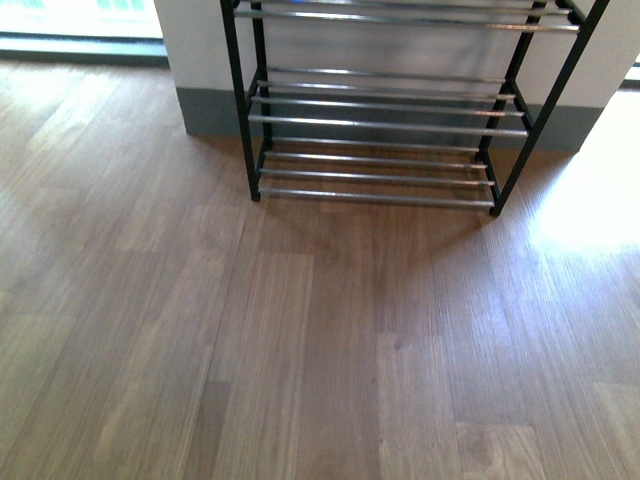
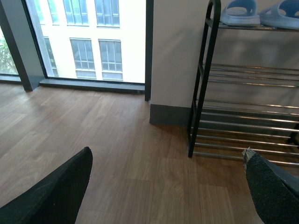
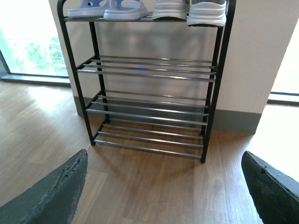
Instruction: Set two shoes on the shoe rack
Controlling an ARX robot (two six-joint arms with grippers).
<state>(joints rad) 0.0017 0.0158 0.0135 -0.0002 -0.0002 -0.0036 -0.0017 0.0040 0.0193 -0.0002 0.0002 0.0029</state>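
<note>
The wooden floor (image 1: 300, 340) takes up most of the front view and lies bare in front of the robot, with no shoe left on it to fetch; the shoe rack (image 1: 380, 120) stands against the pale wall (image 2: 177, 51) at the far edge of that floor, its black frame holding tiers of chrome bars that are empty on the three lower levels, which suggests the top tier was chosen as the resting place; in the right wrist view the rack (image 3: 149, 93) shows whole, and on its top tier sit the two shoes (image 3: 189, 10), white soles down and side by side at one end, so they rest flat across the bars and should not slip through; beside them on the same tier lie pale blue slippers (image 3: 105, 8), also seen from the left wrist view (image 2: 261, 13), which explains why the shoes are crowded toward one end; judging from this, the task looks done or nearly so; the left gripper (image 2: 168, 186) hangs over the floor near the rack's corner, its two dark fingers (image 2: 56, 196) spread wide with nothing between them; the right gripper (image 3: 163, 186) faces the rack squarely from well back, its fingers (image 3: 51, 196) likewise wide apart and empty, as fits arms that have let go and stand clear of the rack.
</note>
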